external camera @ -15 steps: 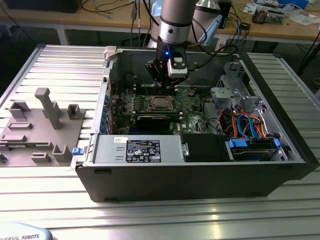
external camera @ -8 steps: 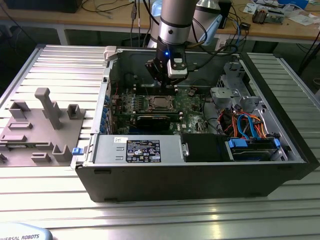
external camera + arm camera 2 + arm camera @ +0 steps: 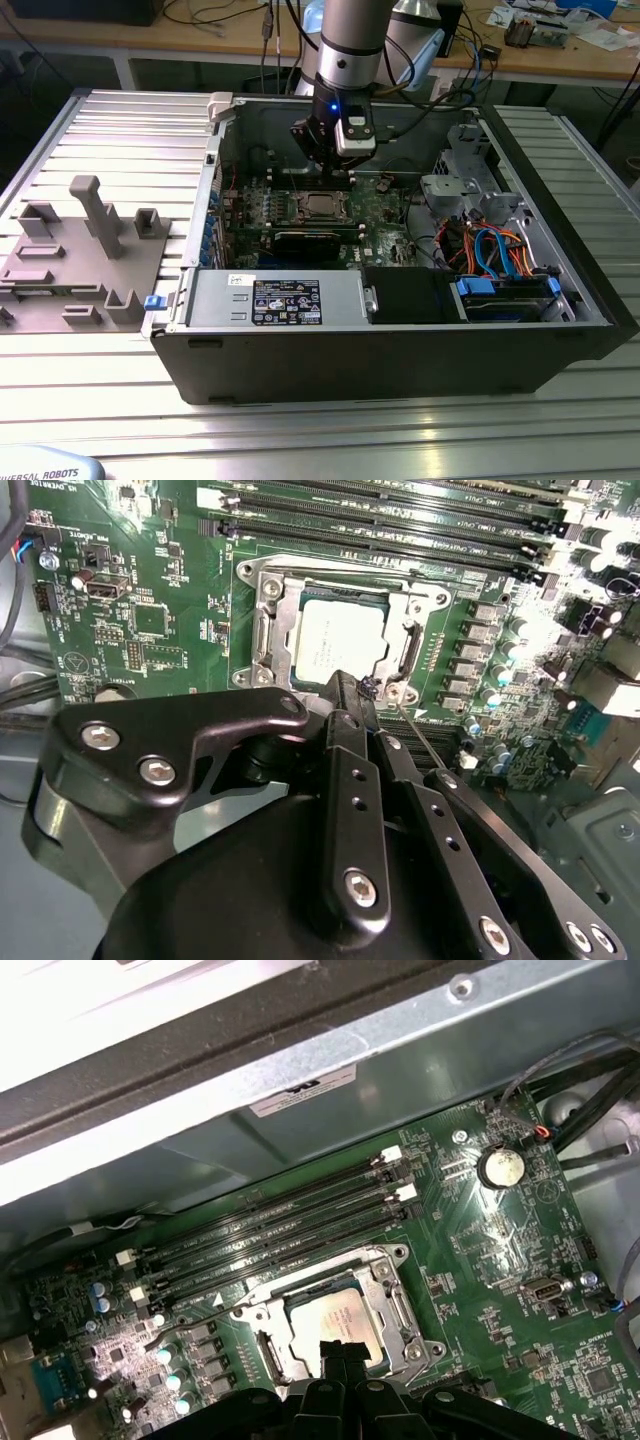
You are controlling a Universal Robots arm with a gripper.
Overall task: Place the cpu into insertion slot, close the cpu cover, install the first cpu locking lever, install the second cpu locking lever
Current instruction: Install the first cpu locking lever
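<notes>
An open computer case (image 3: 400, 330) lies on a ribbed metal table (image 3: 110, 130). A green board (image 3: 500, 1290) sits flat on the floor of the case, toward the case's far side.

The chip (image 3: 340, 640) lies in the square socket (image 3: 262, 640) near the middle of the green board. Its grey metal top faces up. The thin metal cover (image 3: 410, 605) is down around the chip, and the chip shows through the cover's big window. In the first wrist view the chip (image 3: 345, 1322) sits in the same socket, just beside the long black memory slots (image 3: 290, 1220).

The gripper (image 3: 352, 695) hangs over the socket. Its black fingers (image 3: 340, 740) are pressed close together, with nothing between them. The fingertips are right at the edge of the cover, next to a thin wire lever (image 3: 425, 742) that slants away from the socket corner. I cannot tell if the tips touch the lever.

In the exterior view the gripper (image 3: 330, 160) is low inside the case, above the socket (image 3: 320, 206). A grey holder with posts (image 3: 85, 250) stands on the table beside the case, on the exterior view's left.
</notes>
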